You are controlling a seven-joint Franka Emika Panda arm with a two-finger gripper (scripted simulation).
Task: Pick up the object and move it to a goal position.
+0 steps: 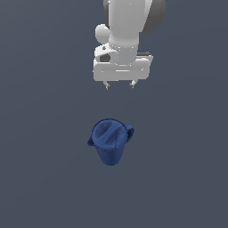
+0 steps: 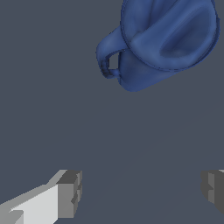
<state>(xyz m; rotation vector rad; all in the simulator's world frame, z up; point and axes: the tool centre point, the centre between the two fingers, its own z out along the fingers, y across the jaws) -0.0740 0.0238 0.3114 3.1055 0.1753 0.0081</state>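
Note:
The object [image 1: 109,141] is a dark blue tapered cup with a side handle, standing upright on the grey surface at the middle of the exterior view. Its open mouth [image 2: 170,33] and handle [image 2: 107,57] show in the wrist view. My gripper [image 1: 119,84] hangs open above and behind it, well apart from it, with nothing between its fingers [image 2: 68,192]. The two fingertips [image 1: 106,85] point down and stand wide apart.
A plain grey surface [image 1: 44,178] spreads all around the cup. The white arm [image 1: 127,26] comes down from the top of the exterior view.

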